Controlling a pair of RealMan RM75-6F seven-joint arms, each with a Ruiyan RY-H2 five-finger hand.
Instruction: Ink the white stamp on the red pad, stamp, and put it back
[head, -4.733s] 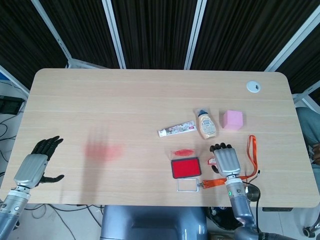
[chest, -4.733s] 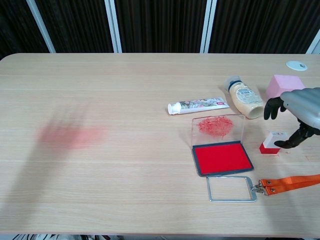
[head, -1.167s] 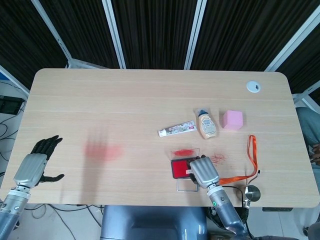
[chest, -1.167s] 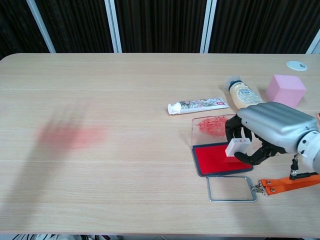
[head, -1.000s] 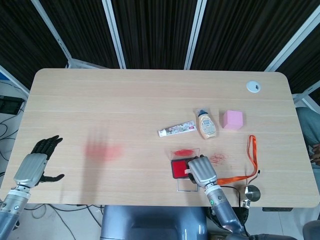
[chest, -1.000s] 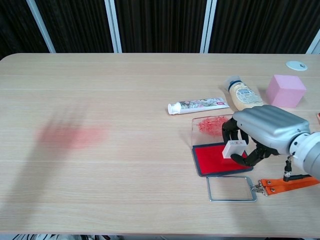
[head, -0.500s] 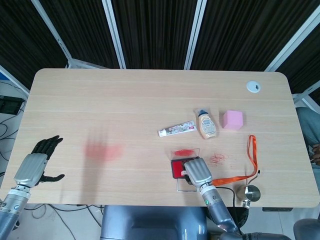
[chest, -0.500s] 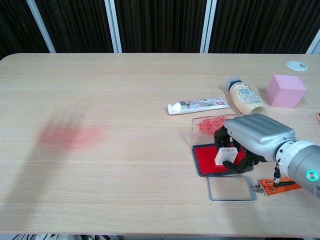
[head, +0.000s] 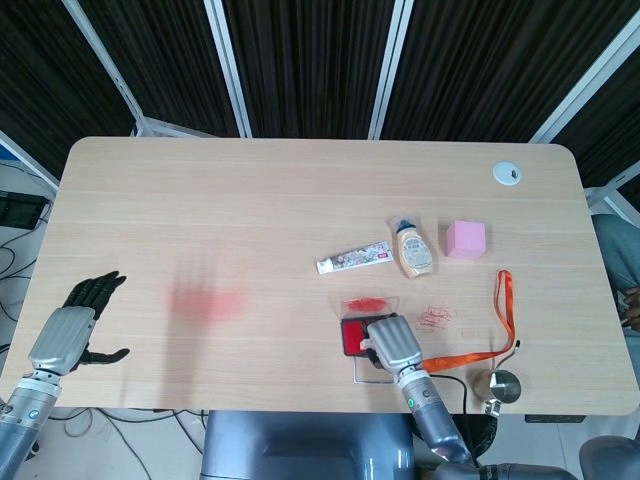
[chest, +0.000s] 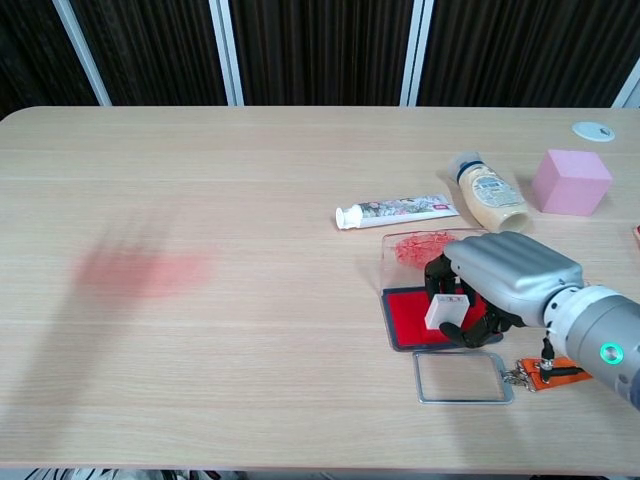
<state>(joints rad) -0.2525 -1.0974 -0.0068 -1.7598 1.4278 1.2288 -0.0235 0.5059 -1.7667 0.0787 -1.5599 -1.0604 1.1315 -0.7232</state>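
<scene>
My right hand (chest: 500, 285) (head: 392, 343) holds the white stamp (chest: 444, 308) and hovers over the red ink pad (chest: 408, 315) (head: 353, 334), which lies open near the table's front edge; I cannot tell whether the stamp's base touches the pad. The pad's clear lid (chest: 420, 245), smeared with red ink, stands open behind it. In the head view the hand partly hides the stamp. My left hand (head: 72, 325) rests far off at the table's left front corner, fingers spread, holding nothing. A red ink scribble (head: 438, 316) marks the table to the right of the pad.
A toothpaste tube (chest: 395, 211), a mayonnaise bottle (chest: 487, 193) and a pink cube (chest: 570, 183) lie behind the pad. A clear badge holder (chest: 460, 378) on an orange lanyard (head: 500, 325) lies in front of it. A reddish stain (chest: 140, 268) marks the left side of the table.
My right hand picked the white stamp up from the right of the pad, carried it leftward and lowered it over the red pad. The left hand has not moved.
</scene>
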